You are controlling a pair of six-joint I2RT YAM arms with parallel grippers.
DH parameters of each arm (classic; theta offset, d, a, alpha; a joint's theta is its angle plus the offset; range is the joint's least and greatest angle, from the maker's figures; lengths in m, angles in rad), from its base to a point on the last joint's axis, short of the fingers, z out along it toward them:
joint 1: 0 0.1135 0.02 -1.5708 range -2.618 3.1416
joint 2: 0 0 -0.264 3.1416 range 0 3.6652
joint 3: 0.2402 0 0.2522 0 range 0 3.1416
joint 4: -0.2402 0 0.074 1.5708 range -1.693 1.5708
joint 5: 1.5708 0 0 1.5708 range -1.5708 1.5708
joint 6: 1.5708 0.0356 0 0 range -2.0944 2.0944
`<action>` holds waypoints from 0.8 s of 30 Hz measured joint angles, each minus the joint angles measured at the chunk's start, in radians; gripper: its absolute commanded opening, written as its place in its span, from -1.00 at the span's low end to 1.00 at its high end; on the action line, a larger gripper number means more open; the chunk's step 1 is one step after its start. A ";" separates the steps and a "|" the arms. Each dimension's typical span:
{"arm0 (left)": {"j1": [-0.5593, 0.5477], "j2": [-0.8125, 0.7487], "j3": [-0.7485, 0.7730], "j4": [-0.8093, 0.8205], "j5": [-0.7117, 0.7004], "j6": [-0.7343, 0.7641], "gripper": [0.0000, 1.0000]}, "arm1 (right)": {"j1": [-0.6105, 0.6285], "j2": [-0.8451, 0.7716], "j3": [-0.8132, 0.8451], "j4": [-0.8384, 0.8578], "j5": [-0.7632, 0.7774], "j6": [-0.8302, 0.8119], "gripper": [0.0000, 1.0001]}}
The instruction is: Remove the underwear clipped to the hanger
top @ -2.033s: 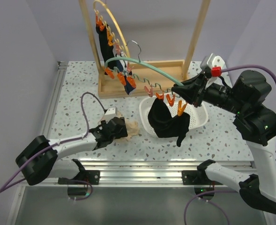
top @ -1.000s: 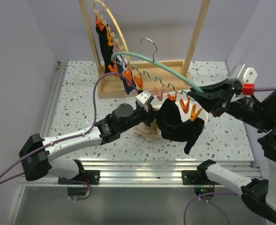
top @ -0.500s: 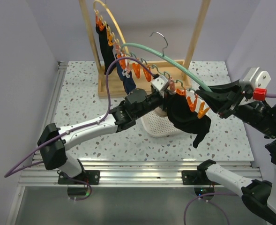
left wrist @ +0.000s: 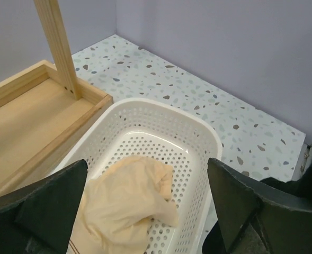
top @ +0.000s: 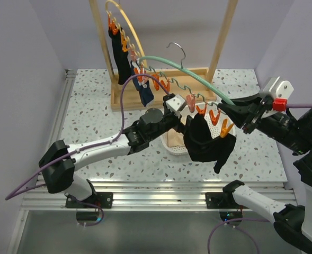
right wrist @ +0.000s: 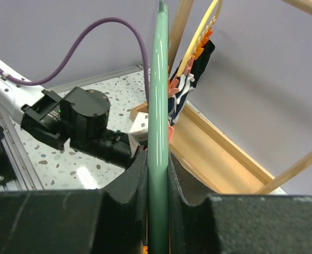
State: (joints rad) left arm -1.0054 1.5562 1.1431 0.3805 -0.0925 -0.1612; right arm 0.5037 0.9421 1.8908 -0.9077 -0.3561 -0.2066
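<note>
My right gripper (top: 234,112) is shut on the bar of the green hanger (right wrist: 158,106) and holds it in the air over the table. A black underwear (top: 204,144) hangs from the hanger's orange clips, and a navy one with white trim (top: 144,93) is clipped to the yellow hoop hanger. My left gripper (left wrist: 146,174) stands open above the white basket (left wrist: 198,119), nothing between its fingers (left wrist: 44,206). A pale beige underwear (left wrist: 121,203) lies crumpled inside the basket, just under the jaws. In the top view the left gripper (top: 178,120) sits beside the hanging black piece.
A wooden rack (top: 161,79) stands at the back of the table. A yellow hoop hanger (top: 125,32) with orange clips and a long black garment (top: 118,53) hangs from it. The left arm's purple cable (top: 121,106) loops over the table.
The left gripper has opened and let the beige underwear drop into the basket. The right arm has raised the hanger a little and shifted it right.
</note>
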 measured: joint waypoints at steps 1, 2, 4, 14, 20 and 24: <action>0.000 -0.023 -0.027 -0.001 -0.003 0.001 0.99 | 0.000 0.000 -0.001 0.000 0.000 0.000 -1.00; 0.000 -0.050 -0.055 -0.001 -0.007 0.002 1.00 | 0.000 0.000 -0.002 0.000 0.000 -0.001 -1.00; 0.000 -0.120 -0.113 -0.006 -0.017 0.004 1.00 | 0.000 0.000 -0.002 0.001 0.000 -0.001 -1.00; 0.000 -0.458 -0.361 -0.044 -0.047 0.003 1.00 | 0.000 0.028 -0.057 0.025 -0.024 0.007 -1.00; 0.000 -0.709 -0.554 -0.125 -0.097 -0.043 1.00 | 0.000 0.123 -0.110 0.079 -0.115 0.043 -1.00; 0.000 -0.961 -0.619 -0.164 -0.108 -0.093 1.00 | 0.000 0.219 -0.133 0.130 -0.184 0.081 -1.00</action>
State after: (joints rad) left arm -1.0054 0.5957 0.5240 0.2161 -0.2008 -0.2543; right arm 0.5037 1.1614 1.7580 -0.7780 -0.5404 -0.1257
